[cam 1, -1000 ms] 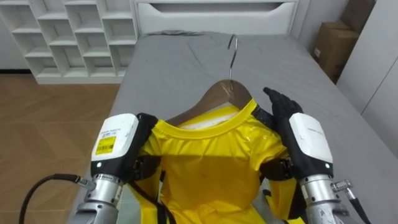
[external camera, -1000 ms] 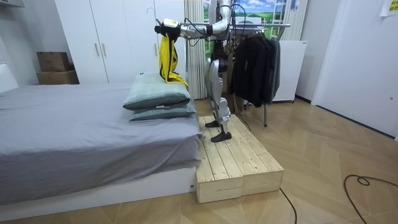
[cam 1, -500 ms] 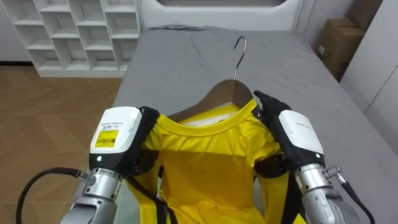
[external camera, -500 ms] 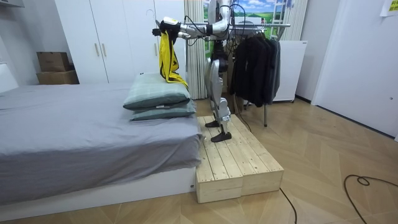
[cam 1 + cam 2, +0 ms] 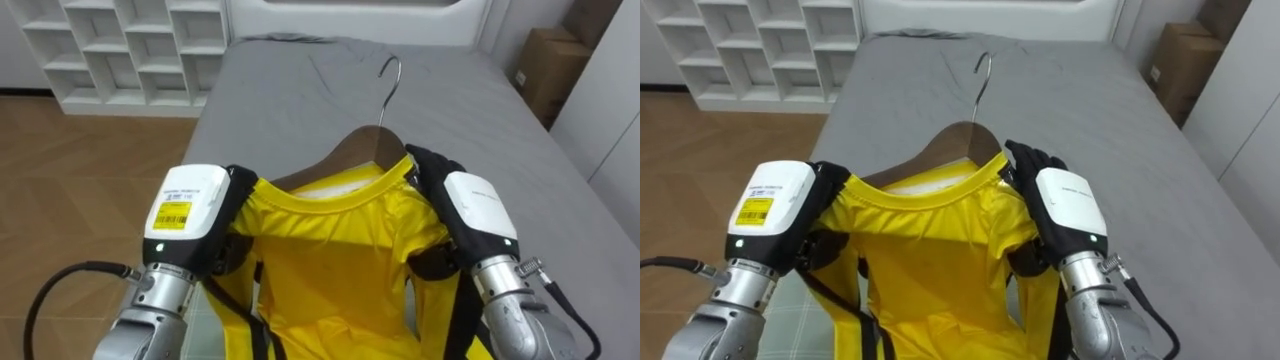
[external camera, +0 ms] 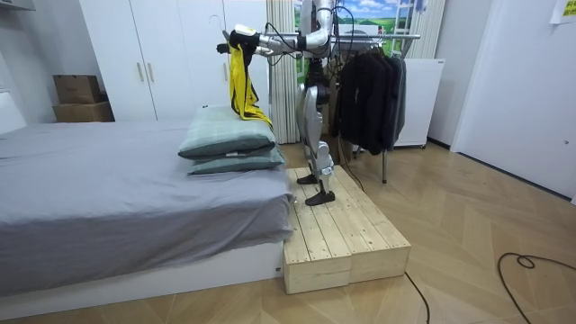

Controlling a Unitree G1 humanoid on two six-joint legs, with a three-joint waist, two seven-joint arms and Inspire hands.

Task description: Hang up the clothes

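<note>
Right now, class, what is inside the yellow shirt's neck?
A brown wooden hanger, its metal hook rising out of it. The hanger's arms are hidden under the yellow shirt, where the left hand and right hand sit.

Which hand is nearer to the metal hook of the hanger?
Right. The right hand is just below the metal hook, to its right; the left hand is farther off, down-left.

A bed (image 6: 117, 198) under a grey sheet carried two green pillows (image 6: 229, 135) at the end that met a low wooden platform (image 6: 346, 238). White wardrobes (image 6: 153, 54) lined the wall. A white cubby shelf (image 5: 130, 45) stood on the wooden floor (image 6: 468, 225), and a cardboard box (image 5: 545, 70) sat beyond the bed.
</note>
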